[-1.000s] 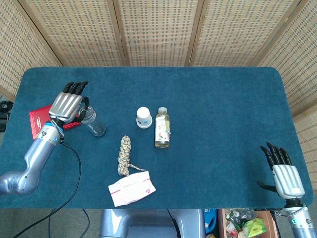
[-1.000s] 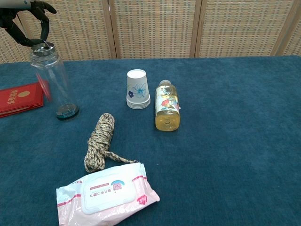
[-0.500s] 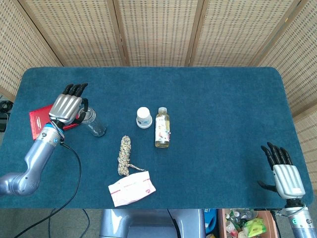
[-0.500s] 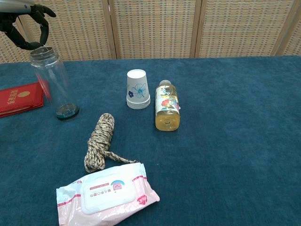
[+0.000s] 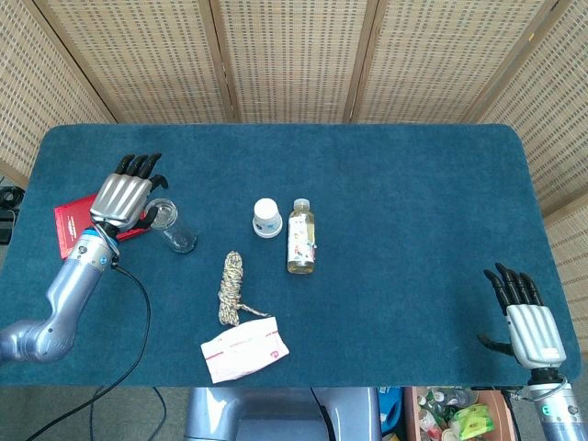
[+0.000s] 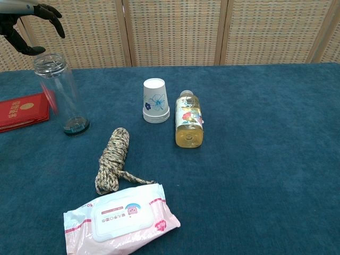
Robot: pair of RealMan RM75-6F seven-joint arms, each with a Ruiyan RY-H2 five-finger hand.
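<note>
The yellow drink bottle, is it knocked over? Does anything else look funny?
Yes. The small bottle of yellow drink lies on its side on the blue table cloth, beside the upside-down stack of white paper cups. Nothing looks spilled. The clear glass jar stands upright.

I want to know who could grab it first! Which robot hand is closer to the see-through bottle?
The left hand. It hovers just above and beside the clear bottle, fingers spread, not touching it. The right hand is far off at the table's near right corner.
</note>
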